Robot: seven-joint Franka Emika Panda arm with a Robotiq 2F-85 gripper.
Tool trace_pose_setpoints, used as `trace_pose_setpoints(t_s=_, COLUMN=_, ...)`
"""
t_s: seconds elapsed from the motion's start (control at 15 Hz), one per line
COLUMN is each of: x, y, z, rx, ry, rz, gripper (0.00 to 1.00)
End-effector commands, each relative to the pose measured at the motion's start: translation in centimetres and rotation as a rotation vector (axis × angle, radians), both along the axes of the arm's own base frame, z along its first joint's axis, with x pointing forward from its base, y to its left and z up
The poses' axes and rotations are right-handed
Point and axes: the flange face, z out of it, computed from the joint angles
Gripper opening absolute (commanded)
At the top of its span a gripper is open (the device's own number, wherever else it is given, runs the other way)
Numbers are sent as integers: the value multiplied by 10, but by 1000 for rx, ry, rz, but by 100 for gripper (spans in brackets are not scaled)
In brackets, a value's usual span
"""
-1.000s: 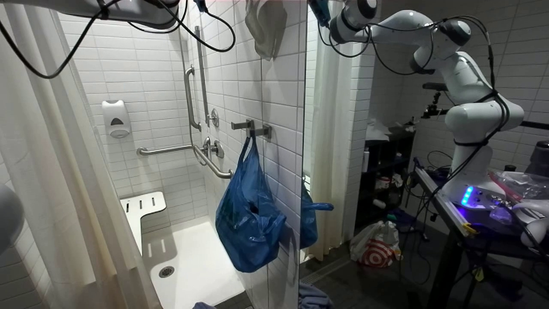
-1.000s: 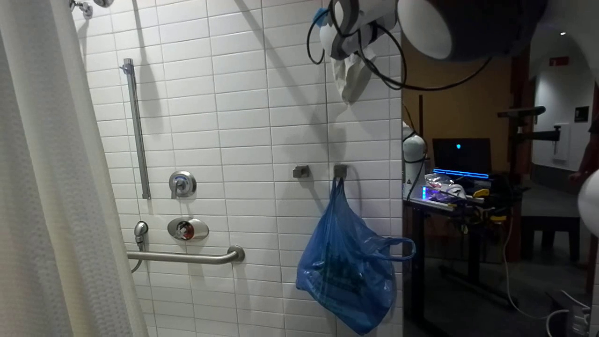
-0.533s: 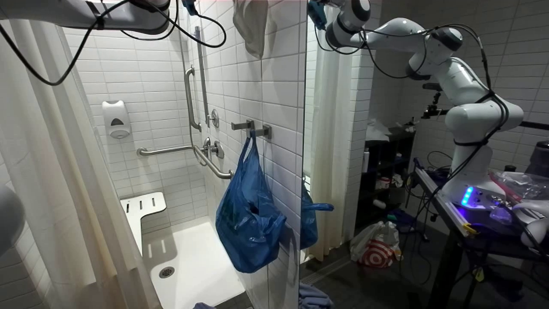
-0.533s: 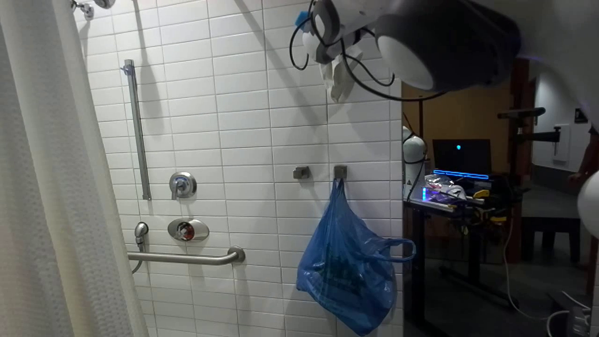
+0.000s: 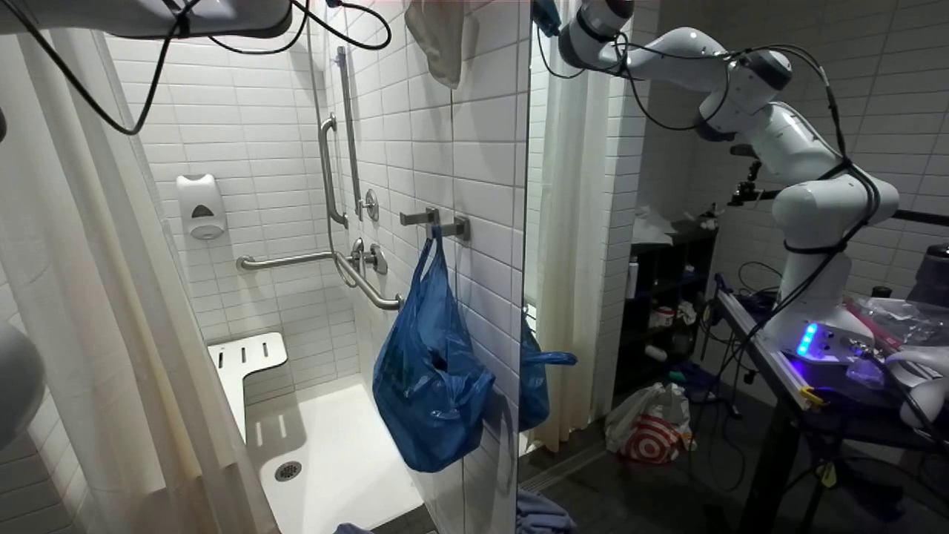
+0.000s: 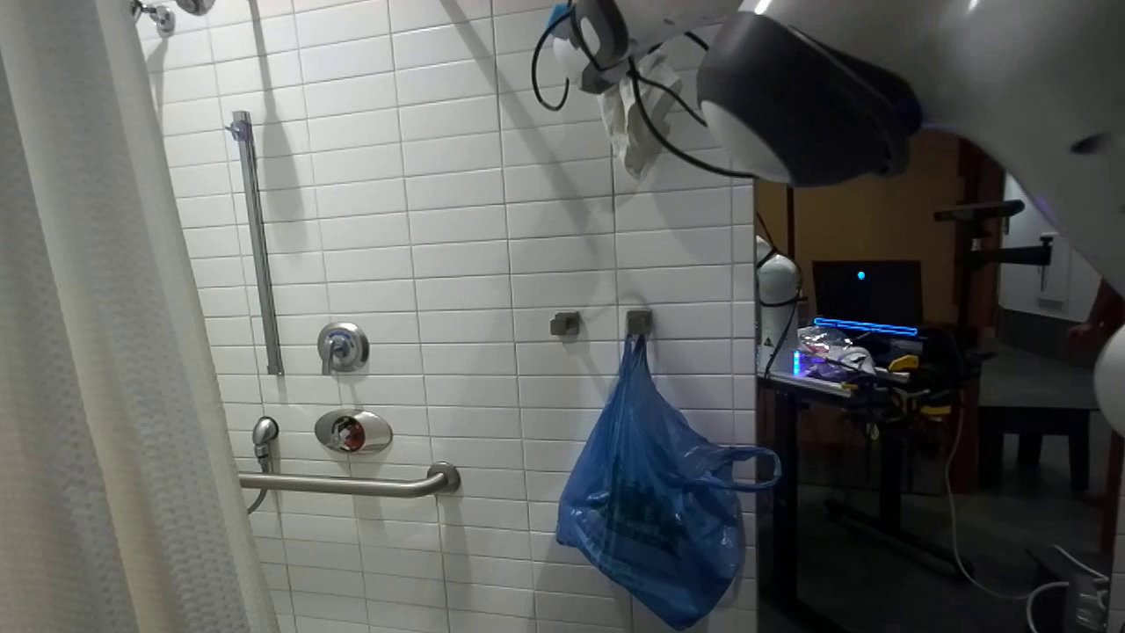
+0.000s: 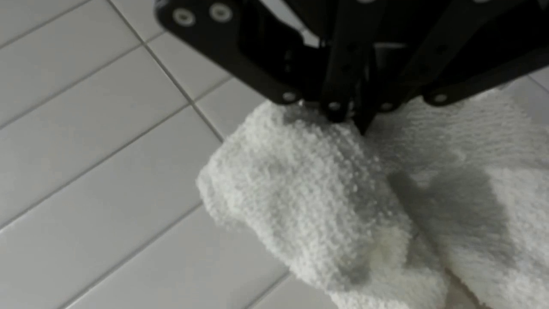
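My gripper (image 7: 354, 125) comes in from the top of the wrist view, its dark fingers shut on a white terry towel (image 7: 296, 189). The towel bunches below the fingertips and spreads to the lower right, against a tiled wall behind. In both exterior views the towel (image 5: 437, 41) (image 6: 626, 141) hangs down near the top, before the tiles. The gripper itself is out of sight there. Below and apart from the towel are two square metal hooks: a bare hook (image 6: 565, 323) and a hook (image 6: 639, 322) from which a blue plastic bag (image 6: 655, 519) (image 5: 434, 363) hangs.
A shower curtain (image 5: 96, 297) (image 6: 97, 352) covers the left side. Grab bars (image 5: 371, 289), shower controls (image 6: 343, 345) and a soap dispenser (image 5: 201, 206) are on the walls. A fold-down seat (image 5: 252, 356) juts out. A mirror (image 5: 578, 297) beside the hooks reflects the arm.
The arm has come further into the exterior views, and the towel has shifted a little left and then up. The blue bag has not moved.
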Motion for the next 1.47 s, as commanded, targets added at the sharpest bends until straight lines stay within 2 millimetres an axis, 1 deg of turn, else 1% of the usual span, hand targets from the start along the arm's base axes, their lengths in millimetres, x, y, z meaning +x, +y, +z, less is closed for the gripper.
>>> trace_pose_setpoints(t_s=0.0, x=13, y=-1, z=13, rx=-18, ry=32, rz=-38, gripper=2)
trace_pose_setpoints(t_s=0.53, x=39, y=-9, z=11, rx=-60, ry=90, rz=-70, gripper=2)
trace_pose_setpoints(t_s=1.0, x=54, y=-31, z=7, rx=-49, ry=117, rz=-80, gripper=2)
trace_pose_setpoints(t_s=1.4, x=70, y=-35, z=-1, rx=-27, ry=153, rz=-77, gripper=2)
